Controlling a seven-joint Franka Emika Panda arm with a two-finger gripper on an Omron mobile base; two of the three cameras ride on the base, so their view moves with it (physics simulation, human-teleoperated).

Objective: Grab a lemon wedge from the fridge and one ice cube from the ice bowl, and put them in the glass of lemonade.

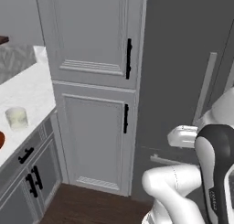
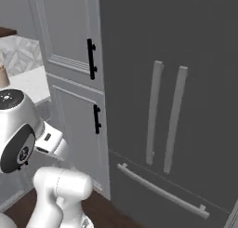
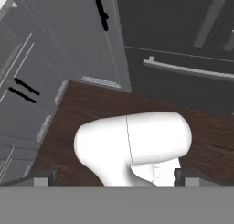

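Your claw (image 3: 114, 177) stands wide open and empty at frame bottom, fridge (image 2: 186, 106) doors closed, glass of lemonade (image 1: 17, 118) on worktop (image 1: 27, 90) at left.

Cabinets, worktop and floor in front of me

A tall light grey panelled cabinet (image 1: 93, 90) stands before me, its upper and lower doors each carrying a black handle (image 1: 129, 58) near the right edge, one above the other. To its left runs a white marbled worktop (image 1: 27, 93), with a patterned grey backsplash (image 1: 16, 61) behind it. Under the worktop I see lower grey cabinets (image 1: 27, 182) with short black pulls (image 1: 32, 182). A beige utensil holder (image 2: 3, 77) shows at the left edge of my right base view. Below everything lies a dark brown wooden floor (image 3: 91, 106), meeting the foot of the tall cabinet.
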